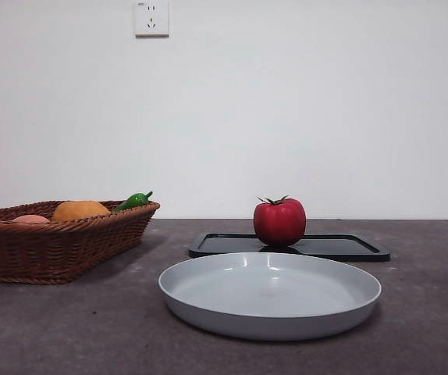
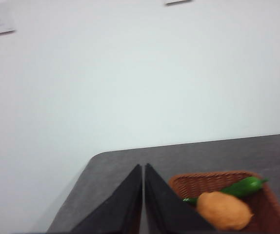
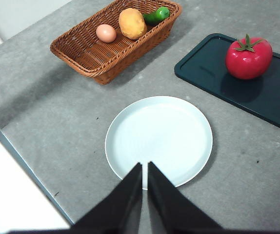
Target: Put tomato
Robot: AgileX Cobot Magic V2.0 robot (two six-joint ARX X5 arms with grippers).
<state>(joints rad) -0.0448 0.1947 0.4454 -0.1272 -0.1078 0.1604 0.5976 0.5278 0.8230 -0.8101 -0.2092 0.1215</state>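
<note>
The tomato (image 1: 279, 221) (image 3: 248, 57) is deep red with a green calyx and stands upright on a flat black tray (image 1: 341, 247) (image 3: 262, 97). A pale grey plate (image 1: 208, 305) (image 3: 130, 146) lies on the table in front of the tray, with nothing on it. My right gripper (image 3: 145, 165) hangs shut high above the plate's near rim, well away from the tomato. My left gripper (image 2: 143, 168) is shut too, up beside the wicker basket. Neither gripper shows in the front view.
A brown wicker basket (image 1: 21, 250) (image 3: 81, 58) (image 2: 276, 214) at the left holds an orange potato (image 1: 80, 209) (image 3: 132, 22) (image 2: 224, 210), a pale pinkish egg (image 1: 30, 219) (image 3: 106, 33) and a green pepper (image 1: 134, 201) (image 3: 157, 14) (image 2: 245, 186). The table edge (image 3: 28, 170) runs close to the plate.
</note>
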